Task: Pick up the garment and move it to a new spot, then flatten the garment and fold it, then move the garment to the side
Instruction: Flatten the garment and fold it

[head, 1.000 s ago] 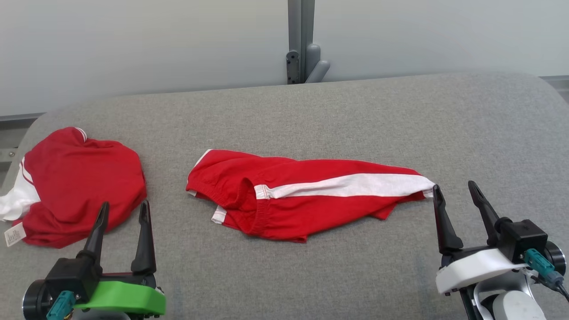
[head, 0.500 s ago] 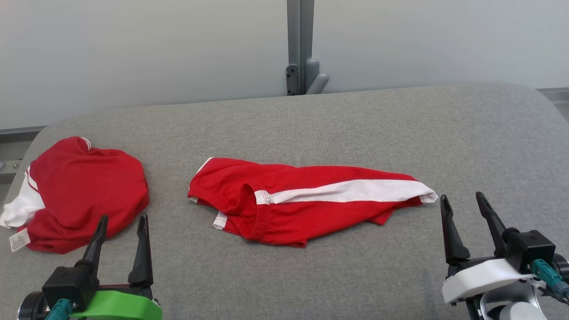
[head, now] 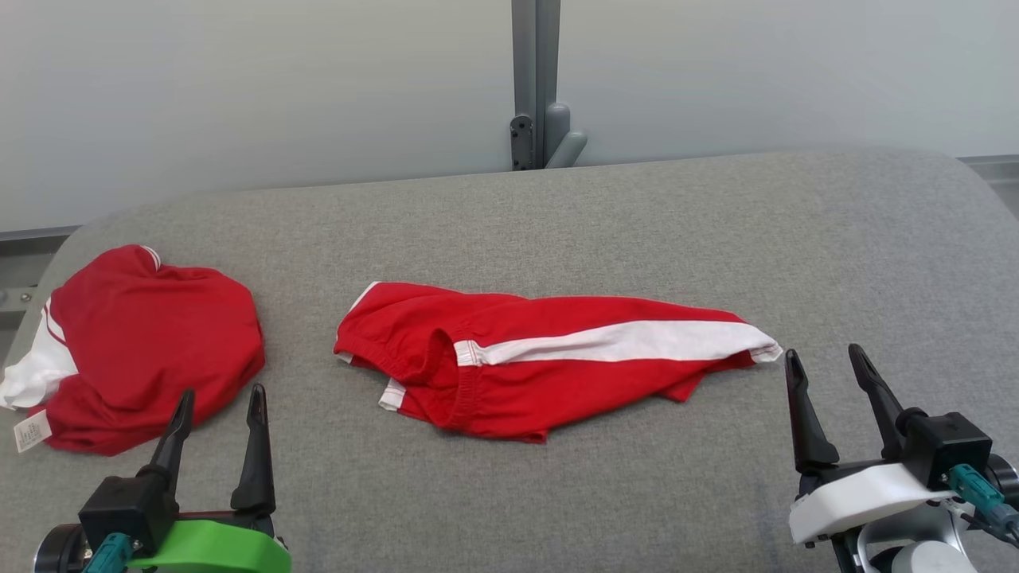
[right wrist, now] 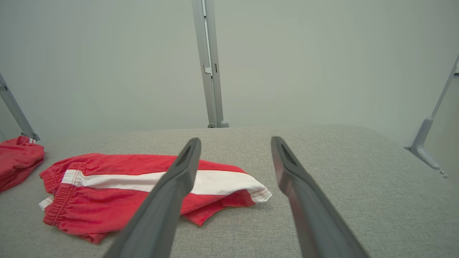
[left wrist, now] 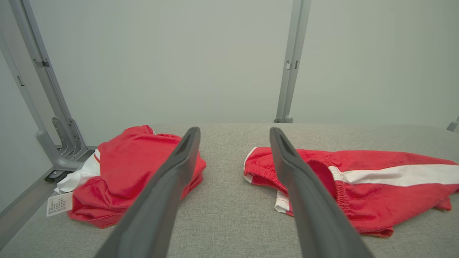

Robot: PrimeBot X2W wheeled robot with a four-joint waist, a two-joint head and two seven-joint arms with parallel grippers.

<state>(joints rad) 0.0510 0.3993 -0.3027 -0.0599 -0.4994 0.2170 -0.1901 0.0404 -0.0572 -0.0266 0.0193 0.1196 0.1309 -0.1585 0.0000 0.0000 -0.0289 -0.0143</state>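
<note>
A grey fabric-covered table [head: 637, 223] with rounded corners is carrying two pieces of clothing. Near its middle a red striped garment [head: 541, 382] is lying crumpled, its white stripe running toward three o'clock and its elastic band bunching toward nine. Well apart, at nine o'clock by the table's edge, a second red garment [head: 151, 342] is sitting in a rumpled heap, a white label [head: 28, 434] poking out at its seven o'clock.

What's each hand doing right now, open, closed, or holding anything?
Left hand: open, holding nothing.
Right hand: open, holding nothing.
</note>
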